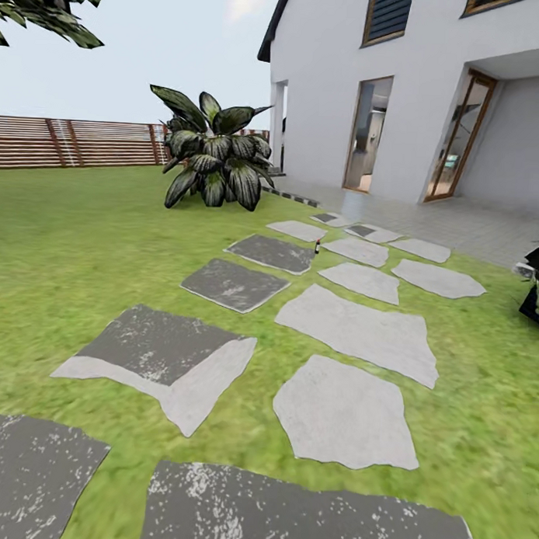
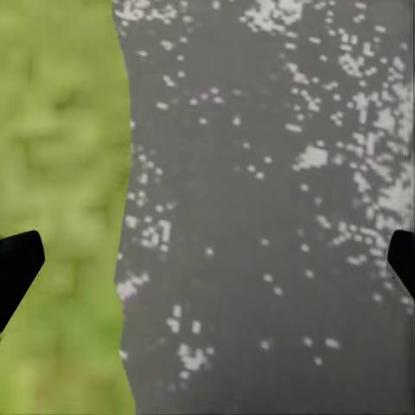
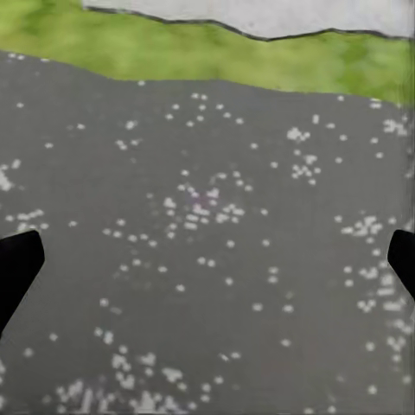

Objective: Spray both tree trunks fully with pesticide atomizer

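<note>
I face a green lawn [image 1: 84, 240] crossed by a path of flat stepping stones [image 1: 353, 327], with a white house [image 1: 416, 88] at the right. A tiny dark upright object [image 1: 318, 246] stands far off between the stones; it is too small to identify. The thick tree trunks are out of view; some dark foliage [image 1: 45, 9] hangs in at the upper left. My left gripper [image 2: 207, 259] is open over the edge of a dark grey, pale-flecked stone [image 2: 277, 216] and grass. My right gripper [image 3: 207, 259] is open over another flecked stone [image 3: 207, 242]. Nothing is between either pair of fingers.
A broad-leaved dark green bush [image 1: 215, 155] grows on the lawn ahead near the house corner. A brown slatted fence [image 1: 72, 142] closes the far left side. A pale paved terrace [image 1: 458, 222] runs along the house doors. A dark plant [image 1: 537, 290] juts in at the right edge.
</note>
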